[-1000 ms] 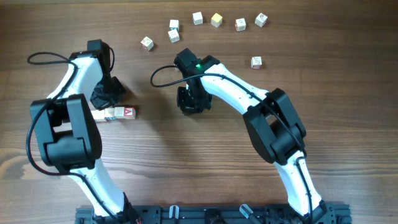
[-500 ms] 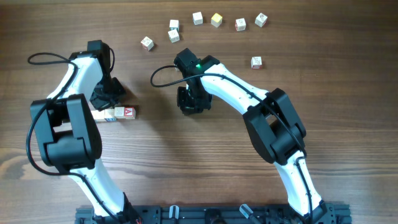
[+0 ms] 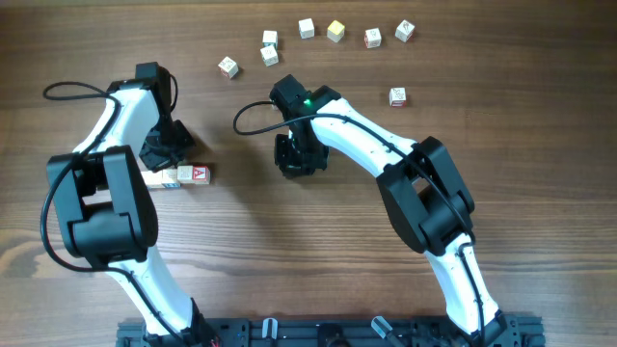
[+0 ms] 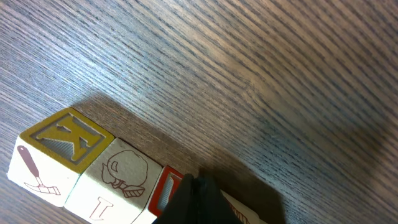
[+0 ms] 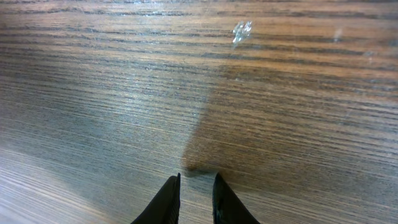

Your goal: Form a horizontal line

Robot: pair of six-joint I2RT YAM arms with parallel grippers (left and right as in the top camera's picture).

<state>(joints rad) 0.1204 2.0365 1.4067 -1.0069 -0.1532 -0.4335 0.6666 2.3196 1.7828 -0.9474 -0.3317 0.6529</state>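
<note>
The horizontal line of whitish letter cubes lies at the left, its right end cube showing a red "A"; its left end runs under my left arm. My left gripper hangs just behind the line, shut and empty. In the left wrist view its closed tip covers part of a red-framed cube, beside a cube with a drawing and a yellow "K" cube. My right gripper is over bare wood at the centre, its fingers a narrow gap apart with nothing between them.
Several loose whitish cubes lie in an arc along the back: one at the left, a pair, others, and a yellowish one. A single cube sits right of my right arm.
</note>
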